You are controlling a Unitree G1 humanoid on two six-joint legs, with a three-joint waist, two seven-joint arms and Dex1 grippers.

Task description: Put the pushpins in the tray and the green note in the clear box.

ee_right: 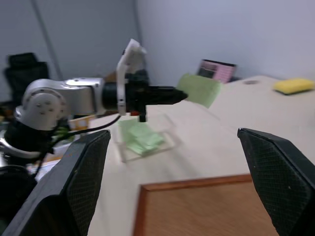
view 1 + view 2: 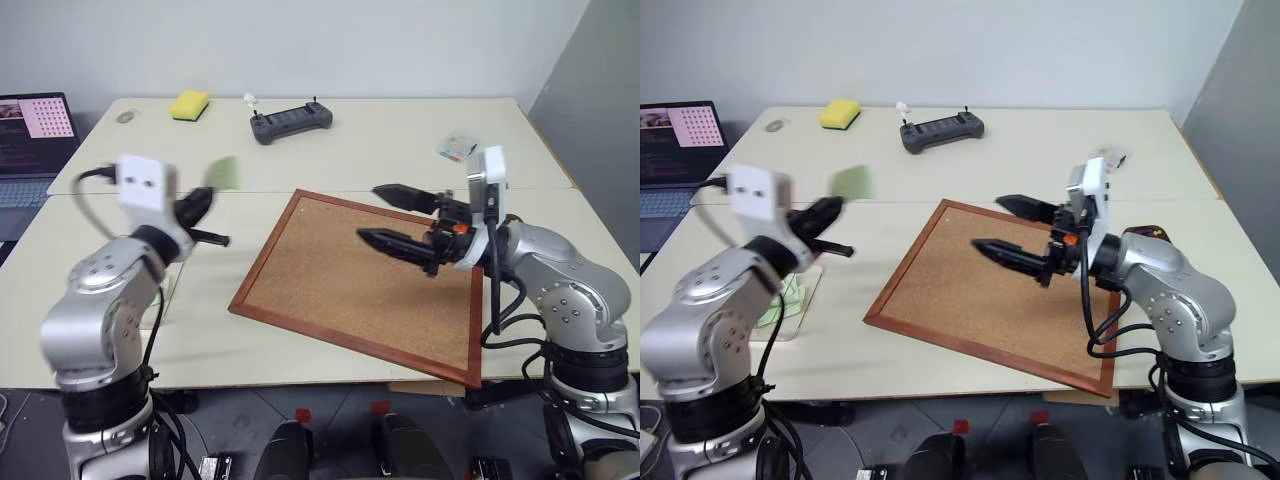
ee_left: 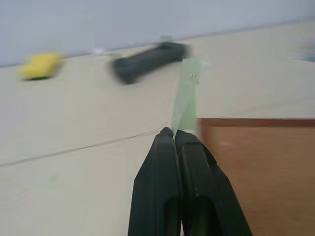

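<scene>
Above the pale bench [image 2: 330, 150], both arms are raised. The left arm is bent at the elbow with its left gripper [image 2: 205, 208] reaching forward and roughly level over the bench's left part. The right arm folds inward, and its right gripper [image 2: 392, 215] points toward the robot's left, over a cork board [image 2: 350, 280] with a reddish-brown wooden frame that lies at an angle on the bench.

At the far side of the bench sit a yellow sponge [image 2: 189, 104] and a dark handheld controller [image 2: 290, 122], well apart from each other. A small clear packet with colourful contents [image 2: 457, 149] lies near the far right. An open laptop [image 2: 35, 135] stands at the far left, and a plain grey wall runs behind it all.

Pinched tight, the left gripper clamps the green note [image 3: 187, 96] by one edge between its fingers [image 3: 170, 177]; the note sticks out past the tips, clear of the bench. Under the left arm, the clear box [image 1: 142, 140] rests on the bench with other green notes [image 1: 140, 136] inside. The right gripper stands spread wide, with nothing between its fingers [image 1: 275, 182].
</scene>
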